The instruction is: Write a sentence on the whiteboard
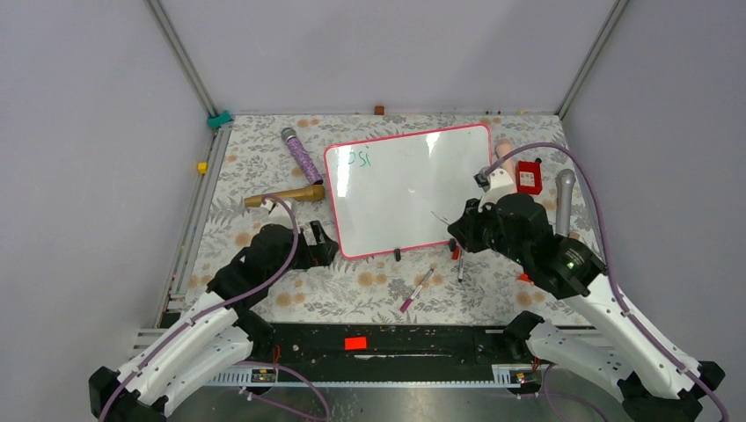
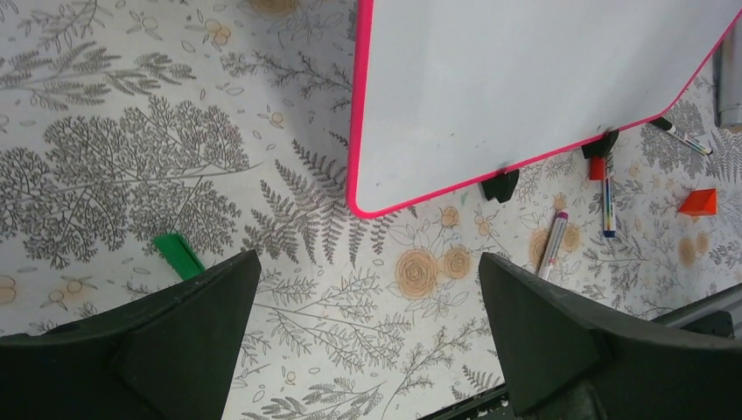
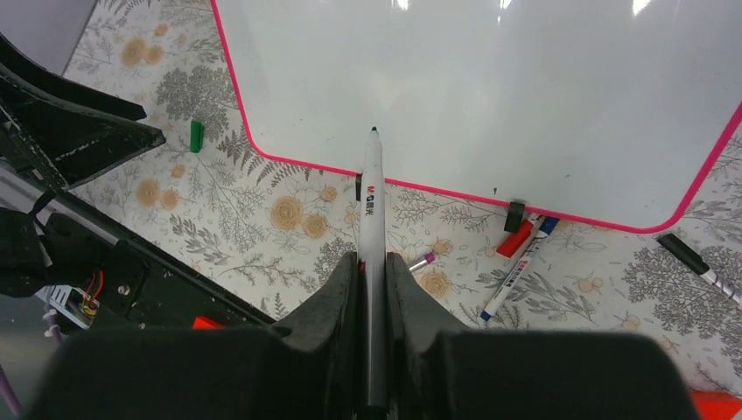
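At 12 o'clock from our bases, the whiteboard (image 1: 409, 189) lies on the tabletop (image 1: 264, 158), with a few green letters (image 1: 354, 159) at its 10 o'clock corner. Our right fingers (image 3: 348, 284) are clamped on a marker (image 3: 374, 201), whose tip is over the board's near edge; we cannot tell if it touches. Our left fingers (image 2: 210, 306) gape wide and hold nothing, near the 7 o'clock corner. We judge the writing barely begun. Next, the tip must reach the letters and press lightly.
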`<act>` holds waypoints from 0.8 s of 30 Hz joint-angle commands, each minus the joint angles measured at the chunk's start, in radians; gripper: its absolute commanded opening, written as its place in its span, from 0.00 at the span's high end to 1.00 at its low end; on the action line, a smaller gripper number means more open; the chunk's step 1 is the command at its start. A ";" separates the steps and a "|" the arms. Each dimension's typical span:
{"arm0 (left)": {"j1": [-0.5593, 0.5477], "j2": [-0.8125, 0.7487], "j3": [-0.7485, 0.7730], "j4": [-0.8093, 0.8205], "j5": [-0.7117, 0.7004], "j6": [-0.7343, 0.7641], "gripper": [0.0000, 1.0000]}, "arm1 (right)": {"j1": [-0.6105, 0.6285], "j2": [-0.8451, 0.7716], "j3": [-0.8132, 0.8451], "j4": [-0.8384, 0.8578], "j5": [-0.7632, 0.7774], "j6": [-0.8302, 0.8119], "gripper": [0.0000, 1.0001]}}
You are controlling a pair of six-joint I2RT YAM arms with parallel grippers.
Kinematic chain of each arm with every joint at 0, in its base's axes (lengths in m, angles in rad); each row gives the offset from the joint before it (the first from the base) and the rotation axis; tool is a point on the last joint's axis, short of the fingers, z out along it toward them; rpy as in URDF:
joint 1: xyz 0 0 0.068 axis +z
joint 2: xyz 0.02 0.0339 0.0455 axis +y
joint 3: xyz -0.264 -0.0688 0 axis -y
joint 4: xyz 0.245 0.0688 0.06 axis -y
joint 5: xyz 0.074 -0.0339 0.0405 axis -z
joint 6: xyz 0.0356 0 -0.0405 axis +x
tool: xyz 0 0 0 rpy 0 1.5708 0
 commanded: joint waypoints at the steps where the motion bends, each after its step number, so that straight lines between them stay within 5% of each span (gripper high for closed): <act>1: -0.001 0.043 0.071 0.069 -0.055 0.096 0.01 | 0.003 0.055 -0.061 0.142 0.030 0.059 1.00; 7: 0.003 0.082 0.081 0.167 -0.222 0.176 0.01 | 0.005 0.130 -0.186 0.356 0.175 0.105 1.00; 11: 0.013 0.177 0.150 0.161 -0.066 0.203 0.01 | 0.004 0.169 -0.215 0.442 0.330 0.167 1.00; 20: 0.100 0.246 0.336 0.002 0.033 0.215 0.01 | 0.003 0.145 -0.219 0.476 0.334 0.137 1.00; 24: 0.215 0.258 0.296 0.052 0.359 0.205 0.01 | 0.004 0.183 -0.116 0.310 0.433 0.212 1.00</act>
